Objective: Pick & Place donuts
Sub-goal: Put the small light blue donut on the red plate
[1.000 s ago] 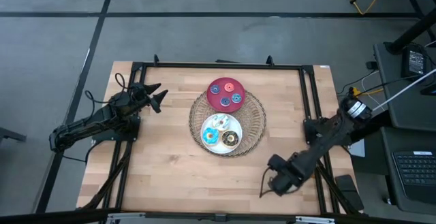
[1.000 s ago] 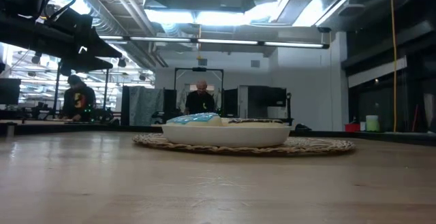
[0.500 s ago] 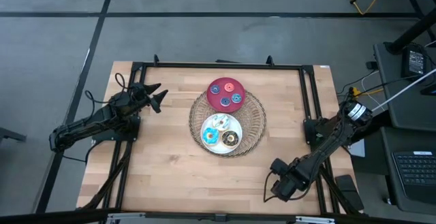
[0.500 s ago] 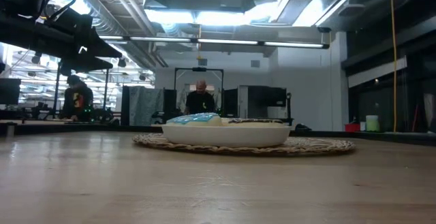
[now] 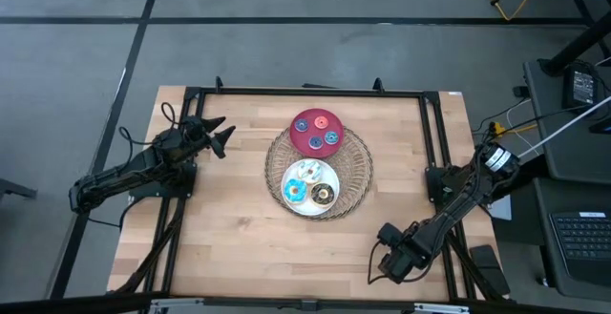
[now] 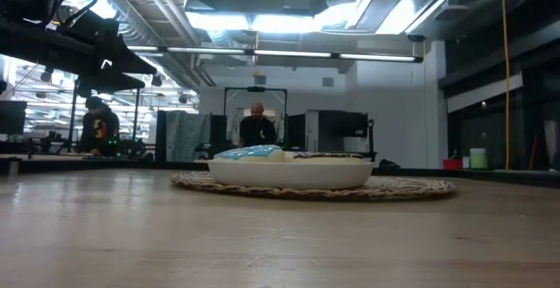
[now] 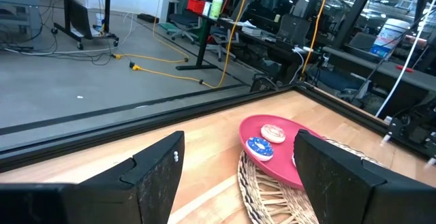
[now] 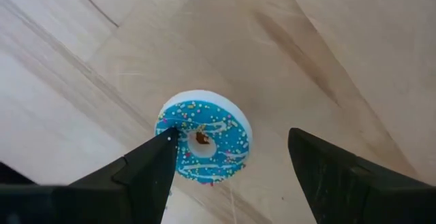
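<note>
Blue-iced donut (image 8: 204, 141) lying flat on table (image 5: 229, 228); right gripper (image 8: 231, 176) hovering, fingers wide. You are centring ring between fingers before lowering, closing.

No legible text, label, brand, number or sign is found in any of the four views. Lettering may be present on the white bucket (image 7: 390, 36) at the upper right of the left wrist view, but it cannot be read. No markings are carried by the donuts, the plates or the wicker tray.
</note>
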`<state>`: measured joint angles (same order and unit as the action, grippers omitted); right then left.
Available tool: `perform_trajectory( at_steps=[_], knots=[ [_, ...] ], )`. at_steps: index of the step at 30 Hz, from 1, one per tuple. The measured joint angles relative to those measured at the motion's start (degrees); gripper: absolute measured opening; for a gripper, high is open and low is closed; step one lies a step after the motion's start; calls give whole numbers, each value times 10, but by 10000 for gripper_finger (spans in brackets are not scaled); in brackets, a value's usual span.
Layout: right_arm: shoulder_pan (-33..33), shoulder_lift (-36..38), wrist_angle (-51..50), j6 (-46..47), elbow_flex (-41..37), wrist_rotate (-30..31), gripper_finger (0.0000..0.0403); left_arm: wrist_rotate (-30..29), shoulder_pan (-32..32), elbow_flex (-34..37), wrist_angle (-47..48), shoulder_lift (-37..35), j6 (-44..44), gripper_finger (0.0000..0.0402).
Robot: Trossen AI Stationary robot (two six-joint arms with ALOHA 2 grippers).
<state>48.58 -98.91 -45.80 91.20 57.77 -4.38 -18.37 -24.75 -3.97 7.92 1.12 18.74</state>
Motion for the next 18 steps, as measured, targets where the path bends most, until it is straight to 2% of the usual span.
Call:
perform_trajectory(
  at_steps=[13,18],
  knots=[
    [0,24,-21,9,6,2,280,0,0,0,0,0,0,267],
    [0,25,-29,29,2,26,280,0,0,0,0,0,0,267]
  ],
)
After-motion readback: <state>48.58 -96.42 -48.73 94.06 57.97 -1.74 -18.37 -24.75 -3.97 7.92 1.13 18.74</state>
